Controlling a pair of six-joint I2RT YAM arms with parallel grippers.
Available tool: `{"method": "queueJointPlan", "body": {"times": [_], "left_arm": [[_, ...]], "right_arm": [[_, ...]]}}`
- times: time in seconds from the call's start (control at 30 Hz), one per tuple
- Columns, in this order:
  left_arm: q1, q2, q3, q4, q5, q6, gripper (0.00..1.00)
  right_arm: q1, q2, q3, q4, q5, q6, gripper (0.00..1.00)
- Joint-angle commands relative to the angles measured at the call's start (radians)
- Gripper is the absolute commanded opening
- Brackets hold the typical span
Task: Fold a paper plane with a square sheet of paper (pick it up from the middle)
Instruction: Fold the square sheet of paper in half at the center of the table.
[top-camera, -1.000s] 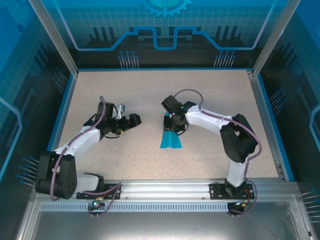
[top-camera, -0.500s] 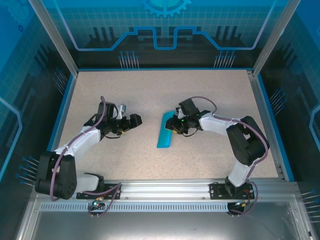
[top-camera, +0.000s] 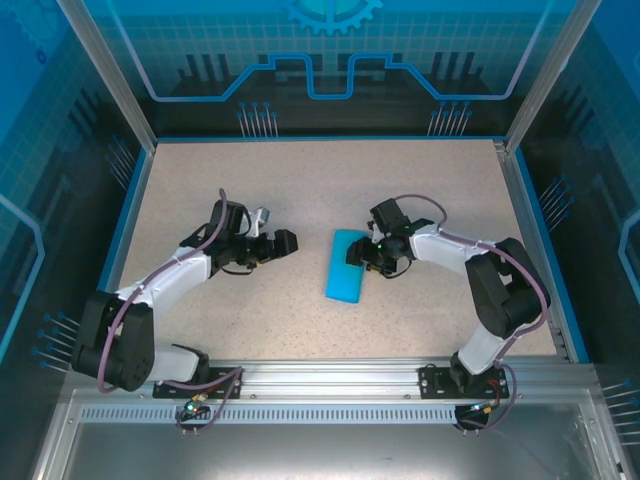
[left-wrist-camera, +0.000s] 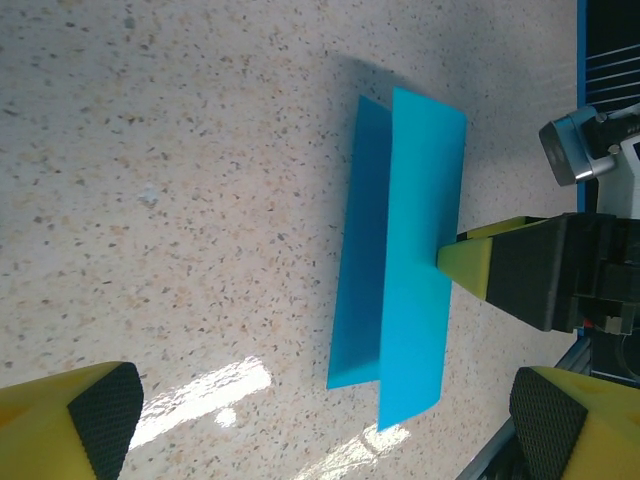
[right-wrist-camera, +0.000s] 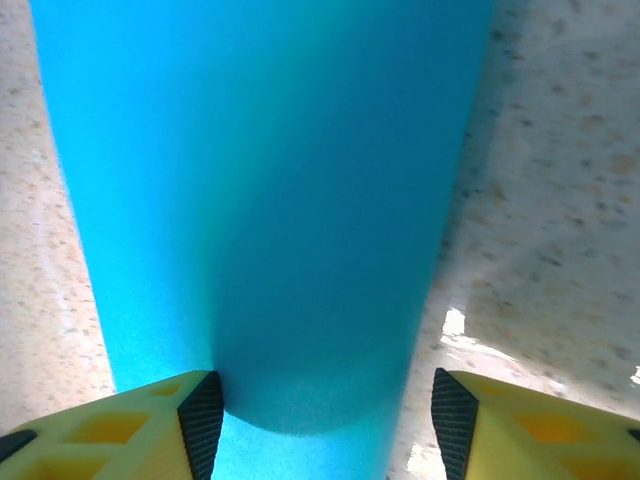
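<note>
The teal-blue sheet of paper lies on the speckled table, folded in half into a long strip with no point; its top flap stands a little off the lower one. My right gripper sits low at the strip's right edge. Its jaws are open around the fold: the left pad touches paper, the right pad stands apart over bare table. My left gripper hovers open, left of the strip, nothing between its fingers. The right gripper's yellow fingertip shows at the strip's far side.
The speckled table is bounded by a blue rim and enclosure walls on three sides. A metal rail carrying both arm bases runs along the near edge.
The right gripper has swung right and down, laying the folded paper flat, and its jaws have spread apart. The left gripper has moved right, closer to the paper.
</note>
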Motion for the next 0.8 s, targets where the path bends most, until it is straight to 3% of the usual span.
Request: {"method": "queueJointPlan", "body": {"times": [0.0, 0.77], "left_arm": [[-0.019, 0.02, 0.037, 0.001, 0.025, -0.004, 0.98], [-0.074, 0.056, 0.06, 0.035, -0.005, -0.019, 0.98]], "right_arm": [[-0.005, -0.017, 0.025, -0.102, 0.069, -0.034, 0.62], [0.011, 0.002, -0.038, 0.002, 0.092, 0.096, 0.64]]}}
